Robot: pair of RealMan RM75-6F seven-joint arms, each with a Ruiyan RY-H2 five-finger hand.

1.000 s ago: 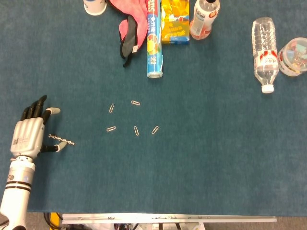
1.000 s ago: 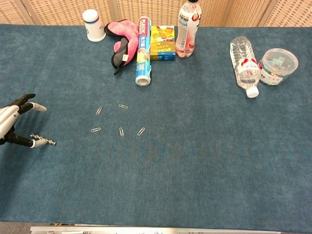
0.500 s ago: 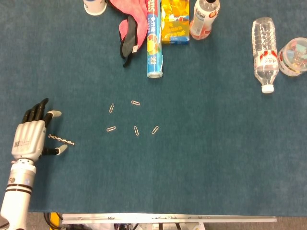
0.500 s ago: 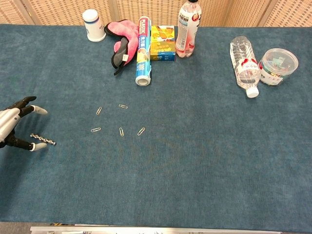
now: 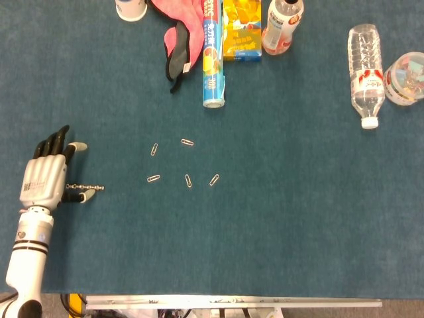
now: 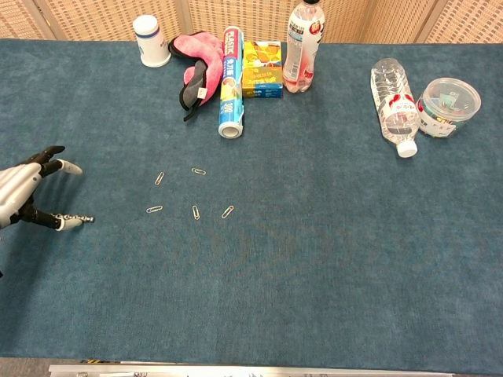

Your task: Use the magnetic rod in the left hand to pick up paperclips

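Note:
Several paperclips (image 5: pixel 188 180) lie in a loose ring on the blue cloth, also seen in the chest view (image 6: pixel 196 211). The thin metal magnetic rod (image 5: pixel 86 189) lies flat and level on the cloth to their left, shown in the chest view too (image 6: pixel 78 217). My left hand (image 5: pixel 45 180) sits at the rod's left end, palm down, fingers stretched forward and apart. Its thumb lies along the near side of the rod and seems to touch it; no finger closes over the rod. In the chest view my left hand (image 6: pixel 20 192) is at the left edge. My right hand shows nowhere.
Along the far edge stand a white cup (image 6: pixel 151 41), a pink cloth (image 6: pixel 196 67), a foil roll (image 6: pixel 229 82), a yellow box (image 6: pixel 262 69) and a drink bottle (image 6: pixel 299 43). A water bottle (image 6: pixel 393 106) lies at the right beside a lidded round tub (image 6: pixel 449 106).
My left hand slid slightly forward and its thumb came up against the rod. The rod swung from a slant to level, its right end moving away from me.

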